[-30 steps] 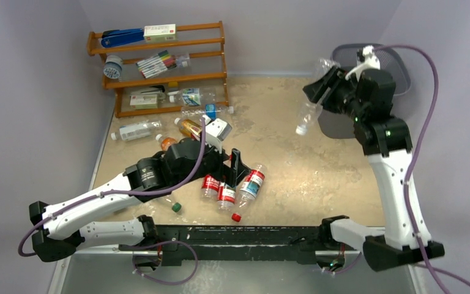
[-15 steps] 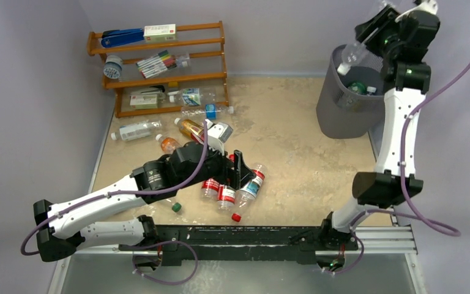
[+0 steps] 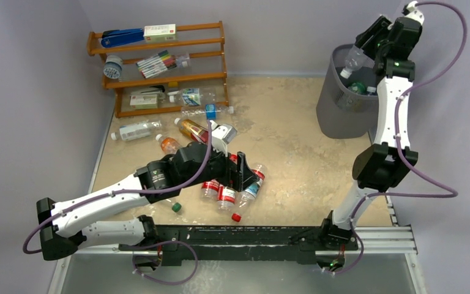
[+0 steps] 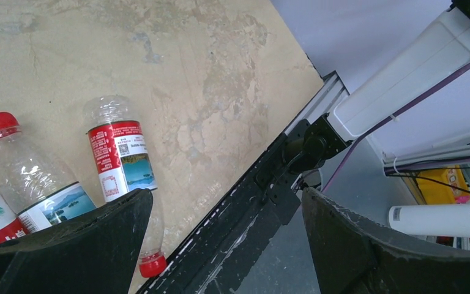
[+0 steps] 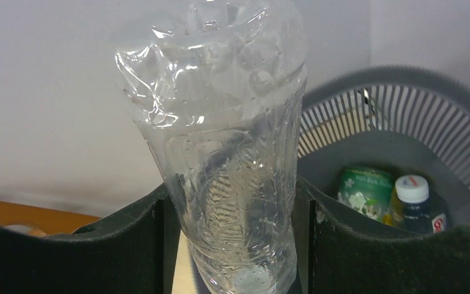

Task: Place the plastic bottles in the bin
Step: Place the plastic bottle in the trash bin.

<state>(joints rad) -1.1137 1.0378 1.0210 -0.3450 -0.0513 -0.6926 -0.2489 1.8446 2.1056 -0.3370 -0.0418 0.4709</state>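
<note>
Your right gripper [image 3: 368, 41] is clamping a crumpled clear bottle [image 3: 353, 60], cap end down, right over the bin [image 3: 336, 116] — that's sitting at 2 o'clock on the table [image 3: 294, 153]. Your left gripper [image 3: 237, 173] is hanging wide open — grabbing nothing — over the red-label bottles [image 3: 226, 193] near 6 o'clock.

We see thin, glossy, crinkled plastic in the clear bottle [image 5: 226, 141]. The bin [image 5: 404, 116] is matt dark grey with a slatted wall; plastic or metal, we cannot tell. The table [image 3: 294, 153] looks matt, mottled beige, stone-like. The rack [image 3: 202, 76] is smooth brown wood. The left gripper [image 4: 226, 208] has matt black, grainy fingers [image 4: 367, 245].
</note>
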